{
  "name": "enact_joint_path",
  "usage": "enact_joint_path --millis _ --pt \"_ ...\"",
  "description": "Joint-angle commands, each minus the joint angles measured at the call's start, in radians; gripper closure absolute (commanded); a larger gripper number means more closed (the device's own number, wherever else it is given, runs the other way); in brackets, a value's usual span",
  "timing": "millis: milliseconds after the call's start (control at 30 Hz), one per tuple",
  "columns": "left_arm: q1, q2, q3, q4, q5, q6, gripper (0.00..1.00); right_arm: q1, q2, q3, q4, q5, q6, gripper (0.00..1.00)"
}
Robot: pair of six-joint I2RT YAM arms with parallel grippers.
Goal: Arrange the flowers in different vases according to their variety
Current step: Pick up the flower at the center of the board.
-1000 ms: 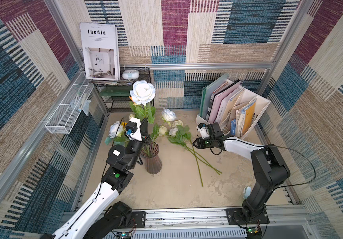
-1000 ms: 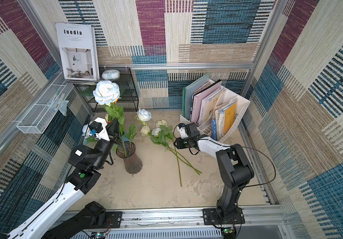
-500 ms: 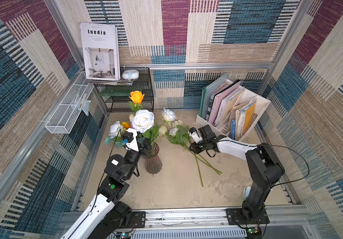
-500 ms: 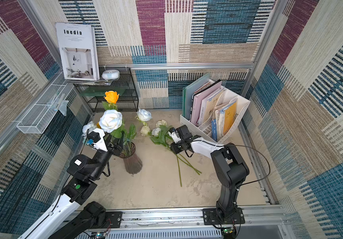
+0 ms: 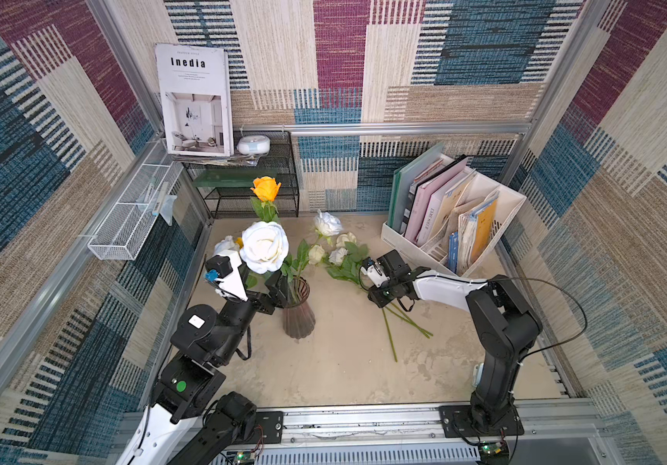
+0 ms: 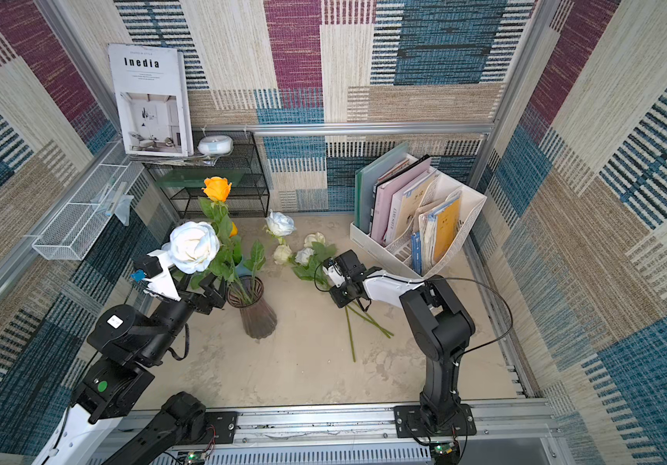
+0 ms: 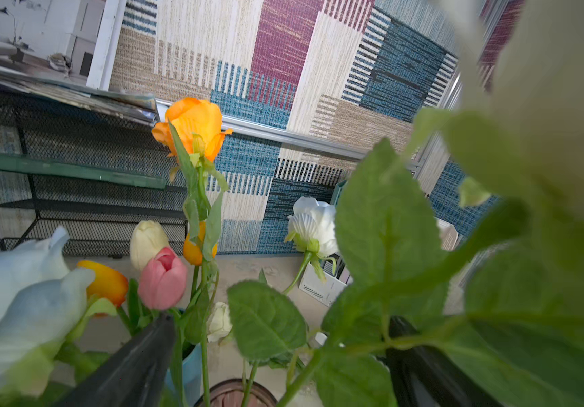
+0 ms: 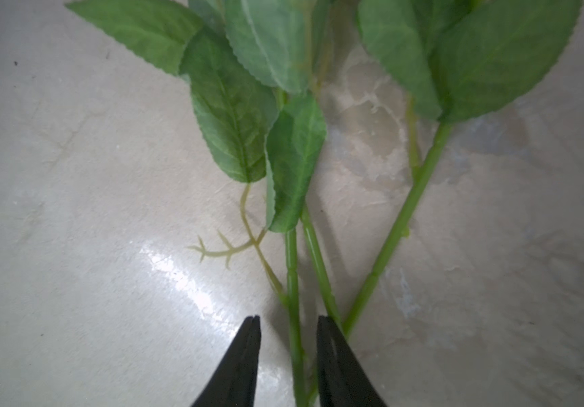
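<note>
The big white rose (image 5: 264, 246) is now standing in the purple ribbed vase (image 5: 299, 318), left of centre on the table (image 5: 344, 362), sharing it with the orange rose (image 5: 266, 188). A second ago it was being held high above the vase, and since then it has been sinking until its stem is resting inside. The left gripper (image 5: 279, 286) is hanging just beside the vase's mouth. Its fingers (image 7: 135, 366), clamped on that stem a moment back, are now standing wide apart with stem and leaves running loose between them, so I'm counting this rose as delivered. Just beyond, toward the far left, the tulips (image 7: 163, 278) are sitting in the blue vase (image 7: 190, 366). To the right, the loose roses (image 5: 336, 253) are lying flat on the table, heads toward the far wall. The right gripper (image 8: 289, 319), having crept leftward, is bearing down over their stems, its fingers a narrow gap apart and straddling one stem (image 8: 292, 267) without yet pinching it. That one is looking like the next rose for the purple vase.
</note>
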Motion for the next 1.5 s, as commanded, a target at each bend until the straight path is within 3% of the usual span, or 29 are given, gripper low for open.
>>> enact_joint_path --millis 0,300,533,800,1000,1233,1467 --pt "0.000 -0.023 0.001 -0.181 -0.019 -0.161 0.03 0.002 0.010 0.006 -0.010 0.023 -0.005 0.66" --pt "0.001 -0.112 -0.046 -0.280 -0.034 -0.232 0.02 0.002 0.063 0.029 -0.011 0.042 -0.002 0.67" --pt "0.002 -0.039 0.058 -0.354 -0.055 -0.170 0.01 0.012 0.004 0.032 -0.002 0.044 0.025 0.99" --pt "0.000 -0.094 0.095 -0.476 -0.110 -0.253 0.01 0.022 -0.276 0.018 0.027 0.008 0.096 1.00" --pt "0.000 -0.168 -0.018 -0.581 -0.111 -0.384 0.01 0.026 -0.517 -0.006 0.112 -0.092 0.196 1.00" --pt "0.000 -0.346 -0.143 -0.607 -0.137 -0.476 0.01 0.063 -0.721 -0.062 0.422 -0.275 0.423 1.00" --pt "0.000 -0.331 -0.041 -0.627 -0.156 -0.395 0.01 0.169 -0.747 -0.037 0.722 -0.252 0.517 1.00"
